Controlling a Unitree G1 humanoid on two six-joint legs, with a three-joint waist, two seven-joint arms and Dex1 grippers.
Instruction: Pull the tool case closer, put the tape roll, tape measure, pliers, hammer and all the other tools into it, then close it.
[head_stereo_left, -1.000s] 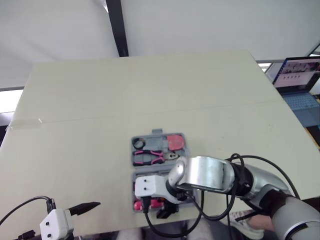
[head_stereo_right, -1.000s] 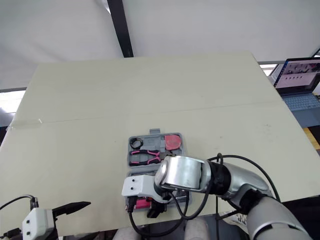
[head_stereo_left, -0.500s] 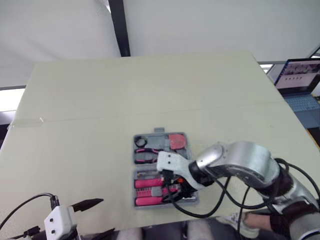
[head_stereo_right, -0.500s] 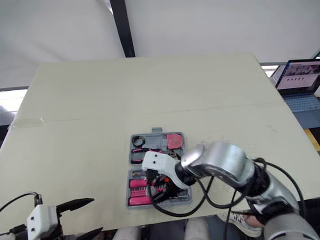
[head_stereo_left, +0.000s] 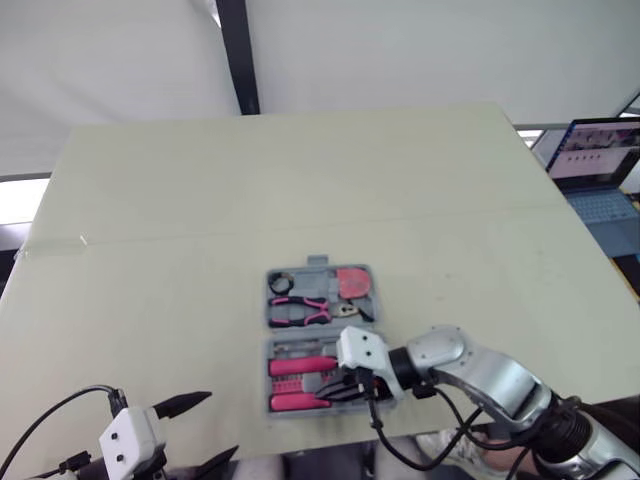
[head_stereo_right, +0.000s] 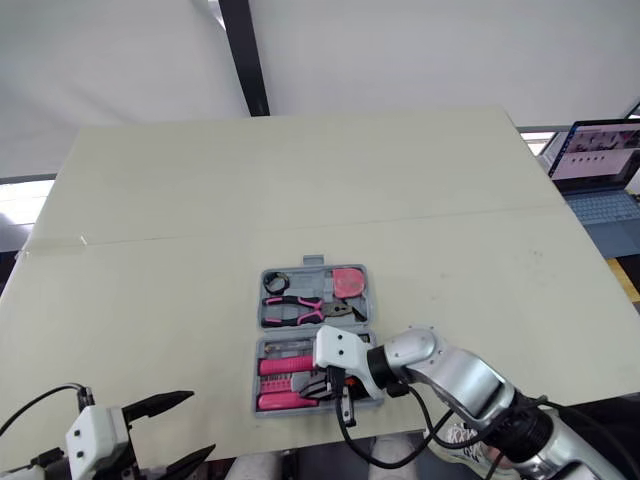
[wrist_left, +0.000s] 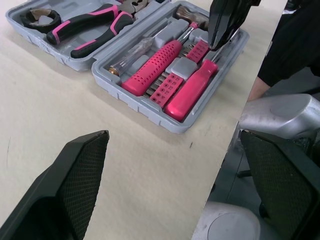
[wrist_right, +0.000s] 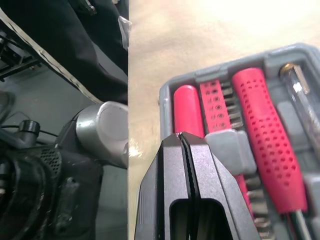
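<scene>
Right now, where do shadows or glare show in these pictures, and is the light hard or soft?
Left eye view: soft, even light on the table; the laptop screen glows at the right edge. Left wrist view: the tool case throws only a thin, soft shadow on the table. Right wrist view: a small glint on the clear screwdriver handle.

- A pale beige table (head_stereo_left: 180, 190) lies under the tool case (head_stereo_left: 317, 263) and spreads wide to its left, right and far side.
- A faint seam (head_stereo_left: 450, 212) crosses the tabletop just beyond the case.
- A white wall (head_stereo_left: 420, 50) stands past the table's far edge.
- A black post (head_stereo_left: 236, 55) runs up that wall.
- An open laptop (head_stereo_left: 600, 165) sits off the table, well to the case's right, with its screen lit.
</scene>
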